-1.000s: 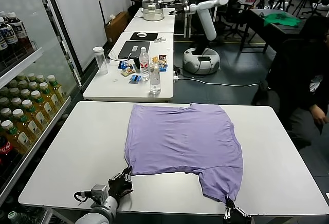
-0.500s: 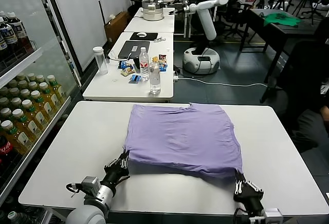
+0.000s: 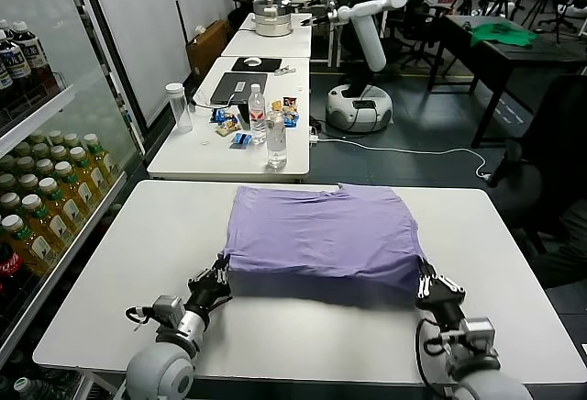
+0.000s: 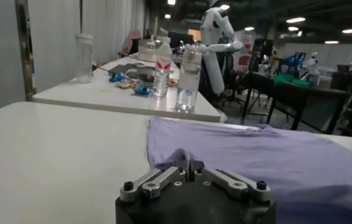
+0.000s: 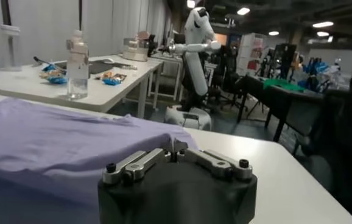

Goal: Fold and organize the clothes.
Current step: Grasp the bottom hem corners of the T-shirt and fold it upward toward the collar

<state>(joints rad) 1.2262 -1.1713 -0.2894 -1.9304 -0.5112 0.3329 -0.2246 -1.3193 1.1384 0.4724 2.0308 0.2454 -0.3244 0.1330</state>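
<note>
Both pincers grip the purple T-shirt [image 3: 326, 239]; bottles [image 3: 267, 128] stand well beyond.

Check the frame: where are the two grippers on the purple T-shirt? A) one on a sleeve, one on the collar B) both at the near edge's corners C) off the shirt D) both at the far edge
B: the left gripper and right gripper each pinch a corner of the near, lifted edge of the T-shirt.
</note>
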